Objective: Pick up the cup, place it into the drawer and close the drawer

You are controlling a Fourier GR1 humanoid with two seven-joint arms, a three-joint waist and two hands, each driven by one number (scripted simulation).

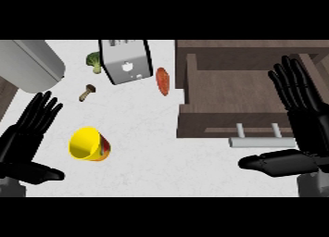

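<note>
A yellow cup with a red and green pattern lies tilted on the white counter, its mouth facing up and left. My left hand is just left of it, open with fingers straight, not touching it. The brown wooden drawer stands pulled open at the right, its inside bare, with a silver handle on its front. My right hand is open over the drawer's right side, thumb stretched out below the handle.
A silver toaster stands at the back, with broccoli to its left, a mushroom in front and a reddish sausage slice to its right. A large grey rounded appliance fills the back left corner.
</note>
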